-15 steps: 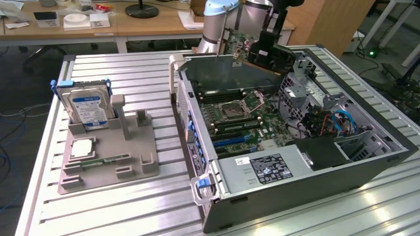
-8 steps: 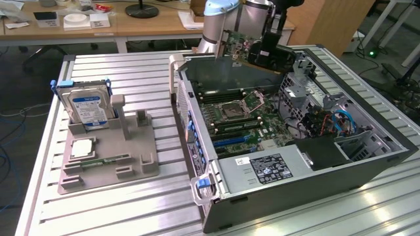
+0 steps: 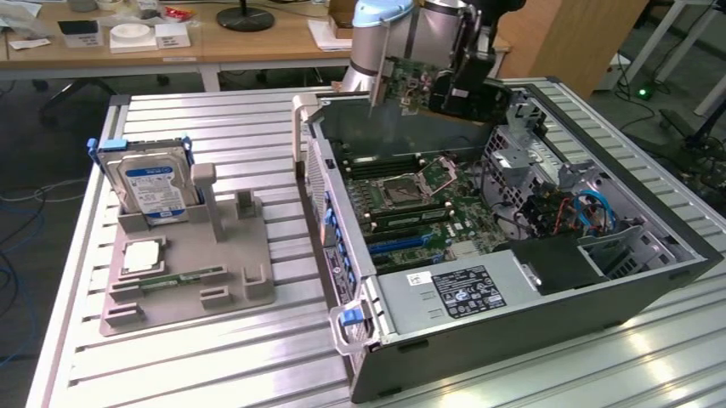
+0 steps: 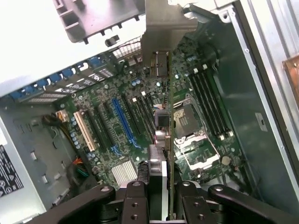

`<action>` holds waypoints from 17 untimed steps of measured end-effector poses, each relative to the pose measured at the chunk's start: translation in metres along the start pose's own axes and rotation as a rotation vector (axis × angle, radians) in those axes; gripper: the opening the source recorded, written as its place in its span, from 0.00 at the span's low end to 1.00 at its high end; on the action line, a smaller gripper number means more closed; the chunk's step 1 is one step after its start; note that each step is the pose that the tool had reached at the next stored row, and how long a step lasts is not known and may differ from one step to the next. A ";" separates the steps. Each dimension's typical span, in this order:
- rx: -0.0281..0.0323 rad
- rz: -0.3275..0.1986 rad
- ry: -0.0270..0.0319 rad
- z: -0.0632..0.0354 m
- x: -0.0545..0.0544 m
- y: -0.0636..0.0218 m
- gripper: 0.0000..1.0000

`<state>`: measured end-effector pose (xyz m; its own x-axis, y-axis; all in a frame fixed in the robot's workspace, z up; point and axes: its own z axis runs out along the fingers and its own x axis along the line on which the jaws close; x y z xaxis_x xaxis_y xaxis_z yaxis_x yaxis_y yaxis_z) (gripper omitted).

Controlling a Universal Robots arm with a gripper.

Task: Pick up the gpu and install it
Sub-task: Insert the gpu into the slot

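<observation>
Now the black two-fingered gripper (image 4: 161, 186) is clamped on the gpu (image 3: 405, 81), a thin flat expansion card with a green-dark board and a pale silver metal bracket (image 4: 161, 32) along one end. Both fingers (image 4: 135, 198) press the card's flat faces, so it hangs on edge below them. In the exterior view the gpu is up in the air over the far end of the open black and grey computer tower case (image 3: 533, 319), well clear of the green motherboard (image 3: 454, 212), with its bracket towards the case wall on the exterior view's left. Seen from the wrist, the card's long axis runs nearly, though not quite, in line with the long blue expansion slot (image 4: 123, 122). The card's edge lies over the silver processor socket (image 4: 196, 140) side, just beside the slots rather than above one.
</observation>
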<state>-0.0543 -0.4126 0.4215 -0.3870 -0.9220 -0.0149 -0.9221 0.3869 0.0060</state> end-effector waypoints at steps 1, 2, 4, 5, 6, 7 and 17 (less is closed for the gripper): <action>-0.0003 -0.018 0.0001 0.0001 0.000 0.0000 0.28; -0.0005 -0.036 0.0002 0.0001 0.000 0.0000 0.28; -0.0011 -0.074 0.0004 0.0002 0.000 0.0000 0.28; -0.0013 -0.089 0.0005 0.0002 0.000 0.0000 0.28; -0.0015 -0.102 0.0007 0.0002 0.000 0.0000 0.28; -0.0017 -0.115 0.0007 0.0002 0.000 0.0000 0.28; -0.0039 -0.263 0.0016 0.0003 0.000 0.0000 0.28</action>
<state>-0.0543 -0.4127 0.4212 -0.1338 -0.9909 -0.0149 -0.9910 0.1337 0.0060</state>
